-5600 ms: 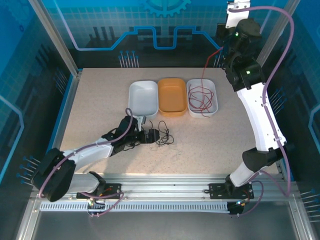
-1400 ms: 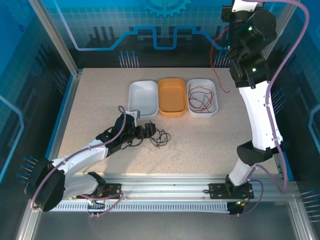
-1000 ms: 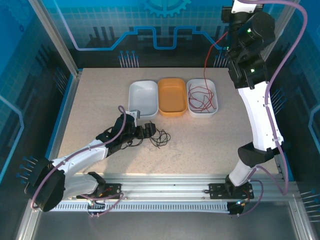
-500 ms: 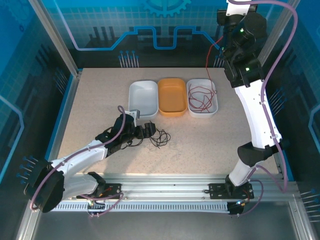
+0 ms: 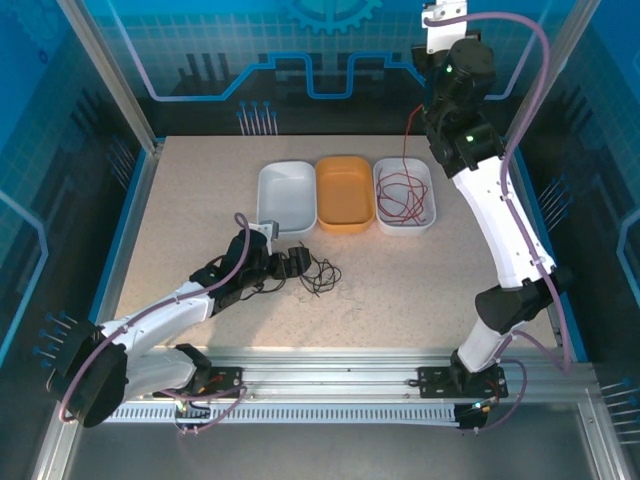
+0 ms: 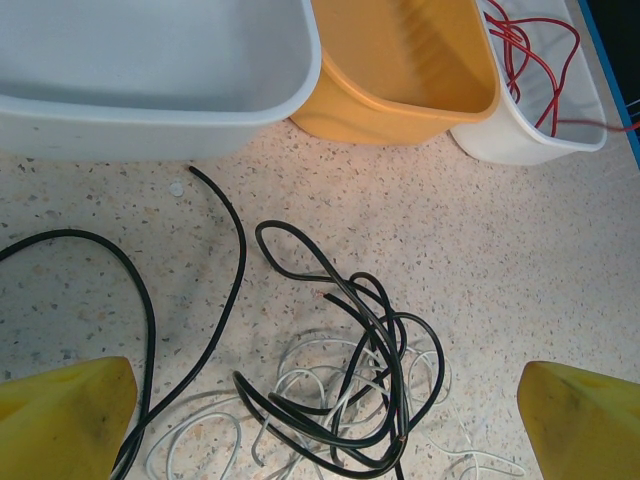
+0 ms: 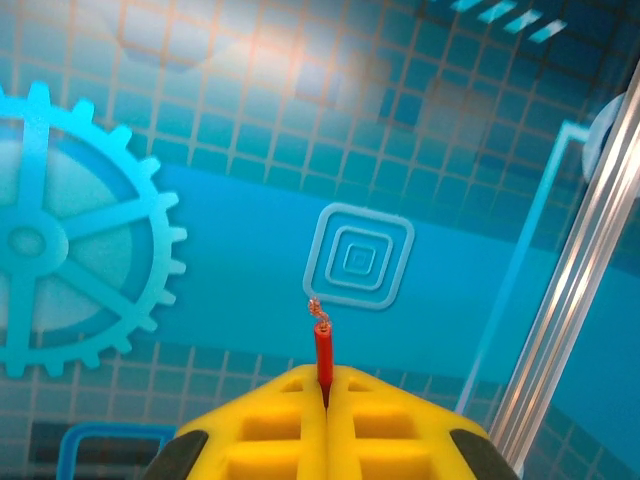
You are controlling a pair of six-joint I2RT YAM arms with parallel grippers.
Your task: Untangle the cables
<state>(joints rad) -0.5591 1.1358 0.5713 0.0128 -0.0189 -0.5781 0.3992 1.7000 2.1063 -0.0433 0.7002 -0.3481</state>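
Tabletop | 3 tubs | 1 red cable | maybe 2 tangled cables

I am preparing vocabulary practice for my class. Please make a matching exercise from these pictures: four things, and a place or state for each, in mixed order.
1. red cable
2. black cable
3. orange tub
4. left gripper

a. middle of three in a row
b. open, low over the table
c. partly in a white tub
d. tangled with a white cable

Pairs: 1-c, 2-d, 3-a, 4-b.
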